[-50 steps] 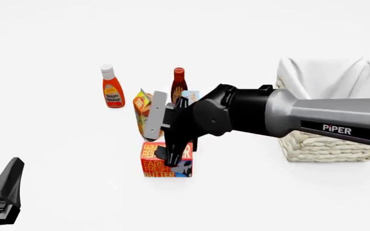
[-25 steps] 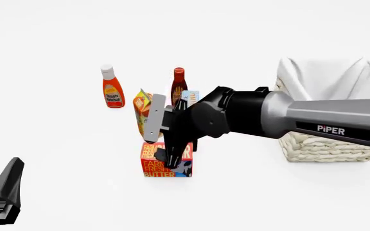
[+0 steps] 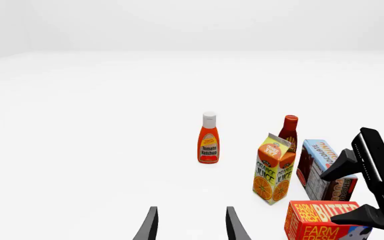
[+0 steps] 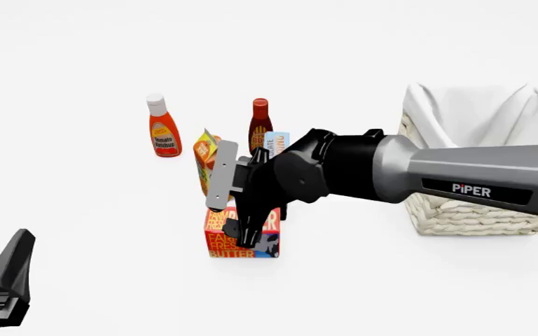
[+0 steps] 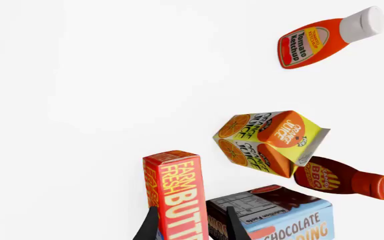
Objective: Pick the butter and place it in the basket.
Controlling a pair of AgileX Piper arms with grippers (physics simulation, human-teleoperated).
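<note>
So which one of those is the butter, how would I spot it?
Start at the big wicker basket on the right, then look left to the cluster of groceries. The butter is the nearest box, right under the right end effector. Unlike the gabled orange juice carton behind it, it is a red-orange block with a cow picture.

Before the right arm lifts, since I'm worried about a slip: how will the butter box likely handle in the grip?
The butter looks like a flat-sided rigid box, so the right gripper, straddling its narrow width, should hold it squarely. Its printed faces look smooth, possibly slick. Lying on its long side beside the chocolate pudding box, it might nudge that one.
</note>
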